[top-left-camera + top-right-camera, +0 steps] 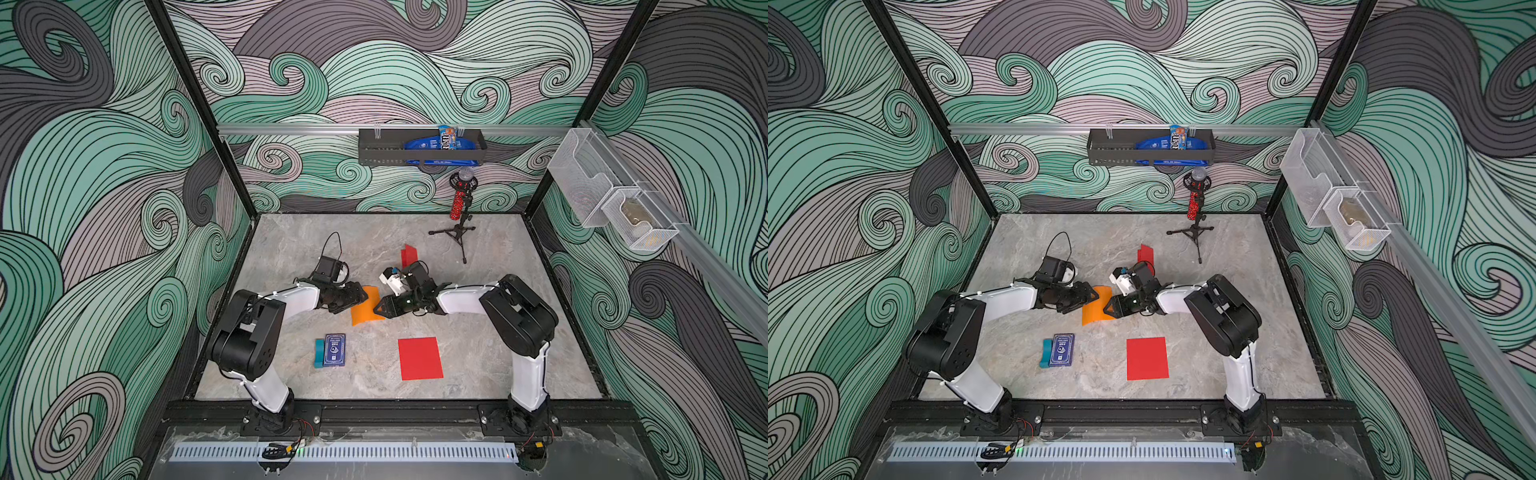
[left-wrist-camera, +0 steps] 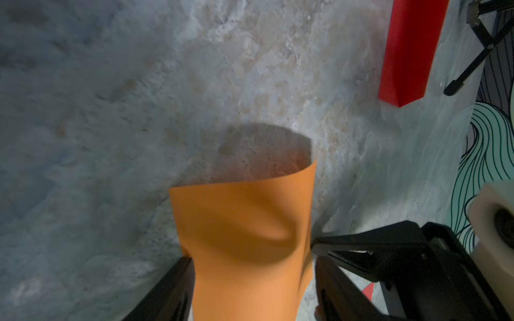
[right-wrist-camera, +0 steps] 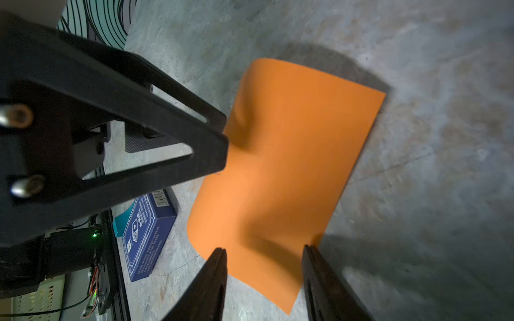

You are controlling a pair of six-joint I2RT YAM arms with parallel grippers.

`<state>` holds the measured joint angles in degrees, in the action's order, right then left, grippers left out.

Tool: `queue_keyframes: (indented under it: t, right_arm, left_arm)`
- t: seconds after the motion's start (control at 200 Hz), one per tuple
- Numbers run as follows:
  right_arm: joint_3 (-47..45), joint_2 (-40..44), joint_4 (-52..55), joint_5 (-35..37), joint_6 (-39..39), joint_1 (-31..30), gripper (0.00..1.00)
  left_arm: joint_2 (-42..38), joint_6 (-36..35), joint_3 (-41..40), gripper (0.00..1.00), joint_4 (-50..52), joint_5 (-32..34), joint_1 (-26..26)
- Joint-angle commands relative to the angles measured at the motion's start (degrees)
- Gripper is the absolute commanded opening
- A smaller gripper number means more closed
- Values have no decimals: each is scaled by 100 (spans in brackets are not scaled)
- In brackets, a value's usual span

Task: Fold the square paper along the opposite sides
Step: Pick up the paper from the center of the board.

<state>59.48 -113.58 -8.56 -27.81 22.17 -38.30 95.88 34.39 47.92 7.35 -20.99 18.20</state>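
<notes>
The orange paper (image 1: 366, 312) sits near the middle of the table (image 1: 498, 266), between the two arms and not flat. Both wrist views show it bowed, with a soft dent across it and its far edge curled up off the marbled surface. The left pincer (image 1: 364, 296) comes at it from the left with jaws standing wide, and the sheet runs between them unpinched. The right pincer (image 1: 377, 310) meets it from the right, jaws also apart, straddling the paper's edge and gripping nothing. I judge the sheet light, thin and springy: it buckles at a nudge, slides easily on the smooth table, and will spring back until a crease is pressed in. The best hold looks to be a free edge or corner, taken thin-wise, while the other pincer pins the opposite side. Whether a fold is already started I cannot tell. The two pincers are very close together, so each is the other's main obstacle. A folded red sheet (image 1: 408, 254) lies just beyond the right wrist. Farther off are a flat red square (image 1: 419, 358) at the near right, a blue card box (image 1: 334, 350) beside a teal piece (image 1: 319, 353) at the near left, and a microphone on a tripod (image 1: 460, 216) at the far right.
</notes>
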Motion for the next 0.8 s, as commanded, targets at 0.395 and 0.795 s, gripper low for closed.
queue_keyframes:
  t: [0.395,0.795]
  right_arm:
    - [-60,-118,-6,-49,209,-72,47]
    - [-59,-41,-6,-67,219,40,46]
  left_arm:
    - [272,-11,-20,61,431,245,33]
    - [151,-82,55,37,557,370,28]
